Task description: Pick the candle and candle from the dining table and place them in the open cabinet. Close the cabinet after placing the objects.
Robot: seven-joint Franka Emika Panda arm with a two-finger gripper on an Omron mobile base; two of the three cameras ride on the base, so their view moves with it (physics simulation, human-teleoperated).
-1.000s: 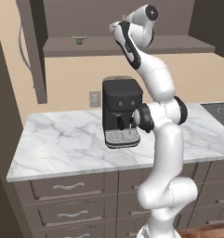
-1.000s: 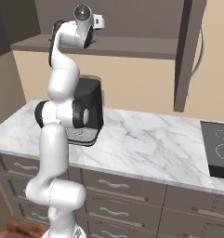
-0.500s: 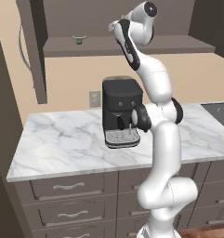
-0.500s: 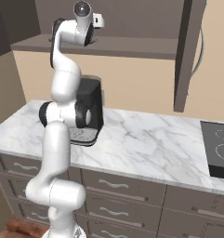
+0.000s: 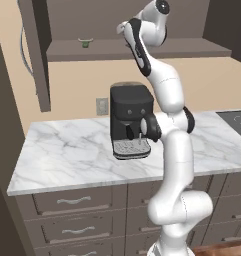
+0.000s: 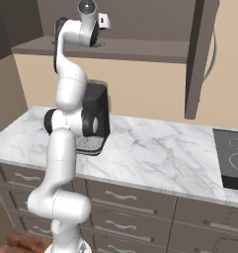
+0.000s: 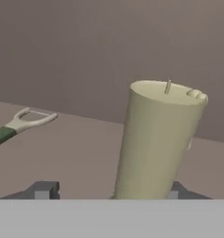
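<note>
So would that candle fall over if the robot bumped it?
Probably, yes. The candle stands tall and slim, wider at the top than lower down, so a sideways nudge could tip it. It looks stiff and smooth, and once down on the cabinet shelf it might roll.

From my seat, the cream candle had its base cut off by the bottom of the hand view, so I could not tell whether it stood on the shelf. The fingertips barely rose into that view, and I could not judge their grip. A green-handled tool ran off the left edge. In the left base view a small green thing on the cabinet shelf was too small to name.
</note>
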